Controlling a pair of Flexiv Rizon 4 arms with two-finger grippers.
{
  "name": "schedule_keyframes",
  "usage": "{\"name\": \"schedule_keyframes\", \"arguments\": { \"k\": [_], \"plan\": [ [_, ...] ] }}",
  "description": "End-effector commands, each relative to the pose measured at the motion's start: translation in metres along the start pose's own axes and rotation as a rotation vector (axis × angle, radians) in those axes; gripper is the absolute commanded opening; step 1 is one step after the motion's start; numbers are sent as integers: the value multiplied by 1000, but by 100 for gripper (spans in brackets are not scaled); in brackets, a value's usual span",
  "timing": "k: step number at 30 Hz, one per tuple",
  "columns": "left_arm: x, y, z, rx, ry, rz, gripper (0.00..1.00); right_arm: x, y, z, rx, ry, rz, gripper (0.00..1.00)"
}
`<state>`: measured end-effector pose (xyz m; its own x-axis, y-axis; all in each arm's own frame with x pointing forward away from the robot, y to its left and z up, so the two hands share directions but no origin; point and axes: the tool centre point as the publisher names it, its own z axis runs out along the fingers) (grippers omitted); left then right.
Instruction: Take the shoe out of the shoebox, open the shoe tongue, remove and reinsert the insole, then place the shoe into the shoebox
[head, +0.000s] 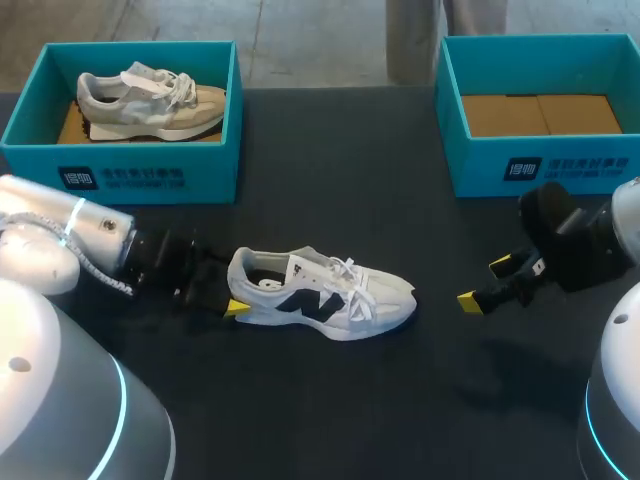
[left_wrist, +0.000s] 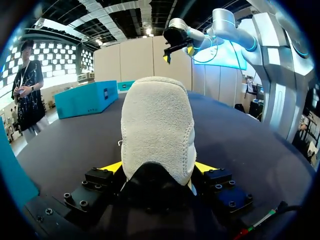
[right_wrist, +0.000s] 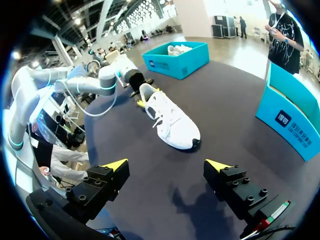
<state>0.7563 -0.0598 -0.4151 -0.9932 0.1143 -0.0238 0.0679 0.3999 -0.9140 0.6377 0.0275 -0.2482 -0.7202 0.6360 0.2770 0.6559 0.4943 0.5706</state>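
Both sit over the counter (head: 330, 420): your left arm (head: 95, 235), jaws pinching the heel of the white shoe (head: 325, 295) mid-counter; your right arm (head: 585, 240), jaws spread, right of the toe.

The shoe (head: 320, 295) lay at the table's (head: 330, 410) middle, heel in the left gripper (head: 236, 295); the left shoebox (head: 150, 172), holding a second shoe (head: 150, 100), and the right shoebox (head: 545, 165) sat at its far corners.

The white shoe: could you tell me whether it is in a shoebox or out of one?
Out: the white shoe stands on its sole on the table, its heel gripped in the left tool.
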Motion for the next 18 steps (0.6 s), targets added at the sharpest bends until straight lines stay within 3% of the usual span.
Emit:
{"name": "schedule_keyframes", "arguments": {
  "k": [1,18],
  "plan": [
    [9,-3,1,4,-64,-3,0,1,-1,0,-2,0,-1,100],
    [19,0,13,8,-47,-47,0,1,-1,0,-2,0,-1,100]
  ]
}}
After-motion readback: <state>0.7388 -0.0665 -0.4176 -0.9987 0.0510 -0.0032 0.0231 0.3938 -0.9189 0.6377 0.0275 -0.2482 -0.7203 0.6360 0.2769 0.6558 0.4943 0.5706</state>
